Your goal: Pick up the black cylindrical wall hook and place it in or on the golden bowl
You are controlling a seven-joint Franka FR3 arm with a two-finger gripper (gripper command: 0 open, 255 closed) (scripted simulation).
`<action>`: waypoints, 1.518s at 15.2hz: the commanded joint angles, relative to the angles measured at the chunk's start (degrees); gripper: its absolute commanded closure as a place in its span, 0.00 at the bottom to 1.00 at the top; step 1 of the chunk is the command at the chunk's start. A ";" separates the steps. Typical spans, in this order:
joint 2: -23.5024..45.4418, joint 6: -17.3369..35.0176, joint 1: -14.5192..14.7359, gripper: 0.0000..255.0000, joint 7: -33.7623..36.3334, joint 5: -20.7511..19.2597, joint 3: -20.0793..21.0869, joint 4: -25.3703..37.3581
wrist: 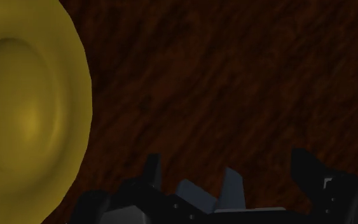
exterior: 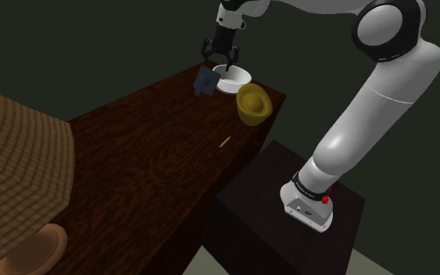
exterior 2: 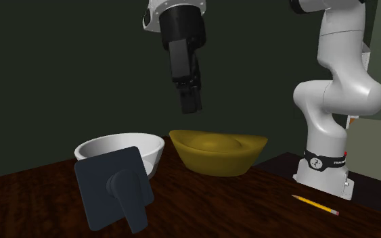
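Gripper [exterior 2: 190, 106] high, fingers spread and empty; best to drop squarely over wall hook [exterior 2: 114, 189] peg, clear of adjacent white bowl [exterior 2: 118, 149].

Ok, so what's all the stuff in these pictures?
Wooden table: 1, dark brown, centre.
Boat-shaped bowl: 1, golden, near table's edge.
Round bowl: 1, white, beside the golden one.
Wall hook, square plate with cylindrical peg: 1, dark grey-blue, beside round bowl.
Pencil: 1, yellow, apart from the bowls.
Checked surface: 1, brown, shoulder view's left.
Box stand: 1, black, beside the table.
Robot arm: 1, white, on the stand.
Gripper: 1, black, above the bowls.
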 commanded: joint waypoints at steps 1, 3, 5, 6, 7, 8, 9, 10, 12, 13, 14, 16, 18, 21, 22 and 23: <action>4.98 0.11 -0.55 0.00 2.45 1.33 -0.54 4.44; 9.24 0.32 -1.20 0.00 4.53 2.76 -1.16 8.03; 13.48 0.40 -1.94 0.00 6.57 4.26 -1.74 11.72; 15.59 0.40 -2.34 0.00 7.58 5.03 -2.02 13.61; 17.70 0.37 -2.77 0.00 8.58 5.82 -2.29 15.53; 19.80 0.32 -3.21 0.00 9.59 6.61 -2.55 17.47; 21.91 0.24 -3.67 0.00 10.61 7.41 -2.79 19.44; 24.02 0.14 -4.16 0.00 11.63 8.21 -3.02 21.43; 25.33 0.78 -4.35 0.00 12.17 8.73 -3.07 22.01; 25.43 1.48 -4.23 0.00 12.10 8.79 -3.01 21.42; 25.54 2.17 -4.10 0.00 12.04 8.86 -2.96 20.85; 25.79 3.54 -3.86 0.00 11.90 8.99 -2.84 19.77; 26.09 4.89 -3.62 0.00 11.77 9.14 -2.73 18.75; 26.18 5.27 -3.55 0.00 11.73 9.18 -2.69 18.47; 26.18 5.27 -3.55 0.00 11.73 9.18 -2.69 18.47; 26.18 5.27 -3.55 0.00 11.74 9.18 -2.69 18.47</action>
